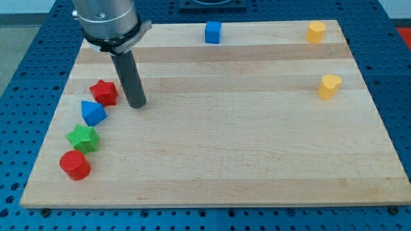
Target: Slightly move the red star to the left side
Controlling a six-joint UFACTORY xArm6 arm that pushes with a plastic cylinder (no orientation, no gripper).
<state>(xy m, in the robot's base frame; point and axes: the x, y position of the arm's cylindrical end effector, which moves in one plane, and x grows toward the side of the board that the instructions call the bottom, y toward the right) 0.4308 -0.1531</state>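
Observation:
The red star (pixel 103 92) lies near the left edge of the wooden board (pixel 225 141). My tip (pixel 137 104) stands on the board just to the right of the red star, a small gap away from it. A blue triangular block (pixel 93 113) sits just below the red star at the view's left. A green star (pixel 83 138) and a red cylinder (pixel 75 165) follow further down in a diagonal row.
A blue cube (pixel 212 32) stands at the board's top edge near the middle. A yellow block (pixel 315 31) sits at the top right corner. A yellow heart-like block (pixel 329 86) sits at the right.

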